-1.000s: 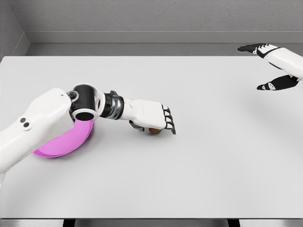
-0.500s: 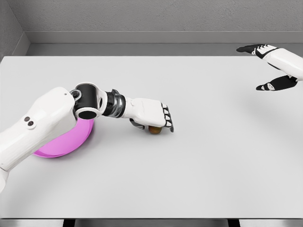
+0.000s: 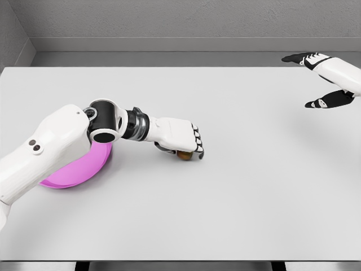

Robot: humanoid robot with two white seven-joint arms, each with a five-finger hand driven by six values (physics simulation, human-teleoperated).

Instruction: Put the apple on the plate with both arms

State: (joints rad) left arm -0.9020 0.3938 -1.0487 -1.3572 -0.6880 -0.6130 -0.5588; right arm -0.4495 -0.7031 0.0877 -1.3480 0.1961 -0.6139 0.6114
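Two hands in view: left hand [image 3: 179,139] curled down over the apple [image 3: 184,155] on the desk [image 3: 237,186], grasp step, next a lift left to the pink plate [image 3: 79,172]; right hand [image 3: 322,79] idle, spread, far right.

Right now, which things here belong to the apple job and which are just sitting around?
Part of the job:
- apple, under the left robot hand
- pink plate, partly hidden by the left arm

Just there:
- right robot hand, raised at far right
- white table
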